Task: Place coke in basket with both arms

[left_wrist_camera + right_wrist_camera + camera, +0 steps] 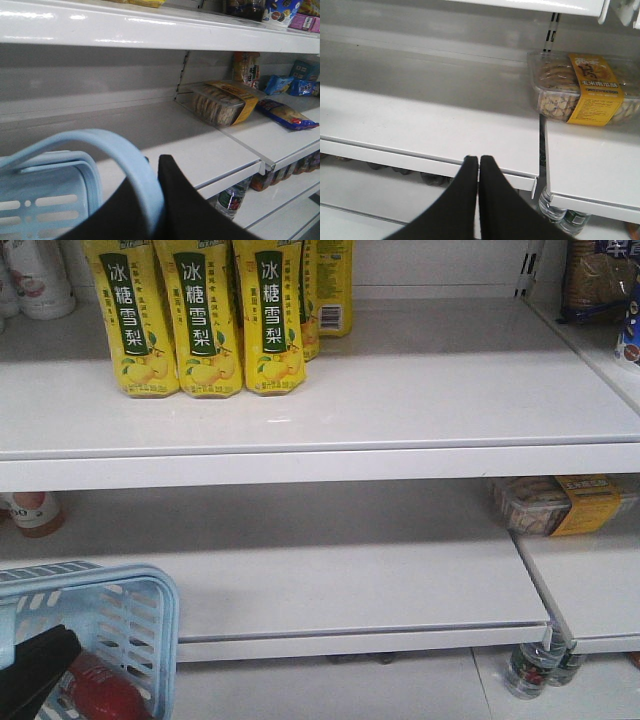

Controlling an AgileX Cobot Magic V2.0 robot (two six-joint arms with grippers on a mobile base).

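Left black wedge-shaped gripper [155, 200] is clamped around one hoop handle of the pale blue slotted plastic basket [50, 200], which hangs in front of the lower white shelf [330, 590]. Inside it, near the front wall, lies the slim red coke bottle [100, 690]. Judged best: hold the handle steady and level. Right black gripper [478, 167] is empty, fingers pressed together, hovering before the shelf's front edge.

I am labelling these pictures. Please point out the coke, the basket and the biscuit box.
coke [100, 692]: front view, red body.
basket [150, 592]: front view, rim.
biscuit box [596, 90]: right wrist view, yellow label.
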